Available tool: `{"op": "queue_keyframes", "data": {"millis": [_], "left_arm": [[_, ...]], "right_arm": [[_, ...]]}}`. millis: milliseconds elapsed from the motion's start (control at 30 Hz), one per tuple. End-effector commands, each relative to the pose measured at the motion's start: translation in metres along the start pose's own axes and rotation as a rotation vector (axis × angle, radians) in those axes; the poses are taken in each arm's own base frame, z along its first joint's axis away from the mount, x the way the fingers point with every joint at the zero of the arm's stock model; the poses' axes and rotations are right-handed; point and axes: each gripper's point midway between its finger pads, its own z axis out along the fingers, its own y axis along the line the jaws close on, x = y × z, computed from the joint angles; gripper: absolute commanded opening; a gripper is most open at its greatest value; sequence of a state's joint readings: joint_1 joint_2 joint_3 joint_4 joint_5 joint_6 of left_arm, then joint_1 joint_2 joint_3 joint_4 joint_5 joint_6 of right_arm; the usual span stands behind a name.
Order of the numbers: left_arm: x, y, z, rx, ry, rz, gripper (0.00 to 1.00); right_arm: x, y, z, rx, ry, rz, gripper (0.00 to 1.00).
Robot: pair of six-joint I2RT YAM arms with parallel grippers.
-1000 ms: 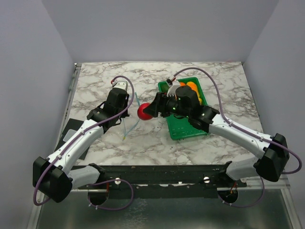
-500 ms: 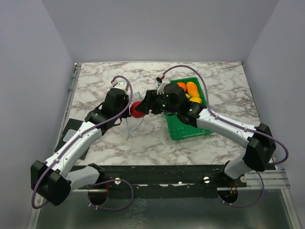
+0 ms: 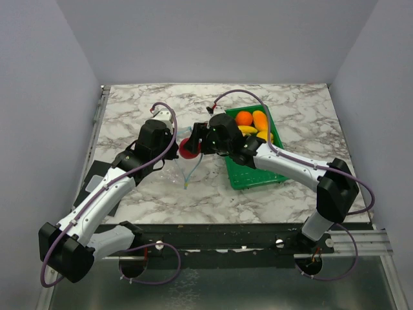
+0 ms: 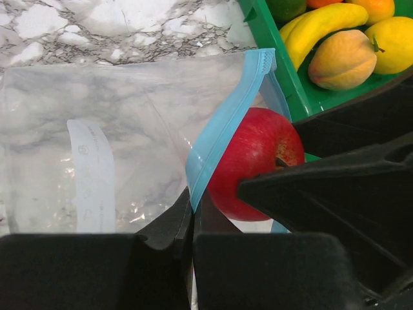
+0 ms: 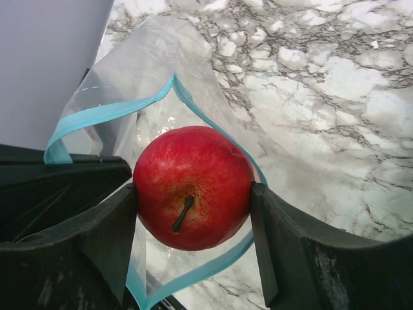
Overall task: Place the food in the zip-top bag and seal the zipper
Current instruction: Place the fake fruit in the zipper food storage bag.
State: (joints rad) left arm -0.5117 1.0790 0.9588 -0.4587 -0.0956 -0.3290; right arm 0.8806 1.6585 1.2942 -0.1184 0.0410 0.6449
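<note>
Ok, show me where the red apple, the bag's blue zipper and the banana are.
red apple (image 5: 193,161): right wrist view, on its skin just above the stem.
zipper (image 4: 222,129): left wrist view, midway along the light blue strip.
banana (image 4: 322,26): left wrist view, middle of its yellow curve.

Bright even light, soft shadows, faint sheen on zip-top bag (image 4: 129,129)

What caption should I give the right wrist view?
Right jaws grip the red apple at the open mouth of the zip-top bag, blue zipper curving around it.
</note>
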Motion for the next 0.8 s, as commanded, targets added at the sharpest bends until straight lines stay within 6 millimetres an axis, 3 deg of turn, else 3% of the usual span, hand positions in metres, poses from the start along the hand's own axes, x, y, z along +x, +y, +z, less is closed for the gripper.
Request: {"op": "queue_keyframes", "data": {"millis": [0, 400, 567, 767], "left_arm": [[-0.004, -0.011, -0.004, 0.069, -0.022, 0.004, 0.0], [-0.003, -0.004, 0.0, 0.038, -0.016, -0.007, 0.0], [-0.003, -0.001, 0.001, 0.031, -0.016, -0.011, 0.0], [-0.003, 0.001, 0.001, 0.021, -0.017, -0.014, 0.0]], "right_arm": [[-0.003, -0.01, 0.006, 0.085, -0.017, -0.023, 0.36], [-0.005, -0.001, -0.009, 0.043, -0.022, -0.041, 0.86], [-0.005, 0.008, -0.018, -0.009, -0.021, -0.04, 0.94], [-0.012, 0.013, -0.036, -0.035, -0.048, -0.039, 0.95]]}}
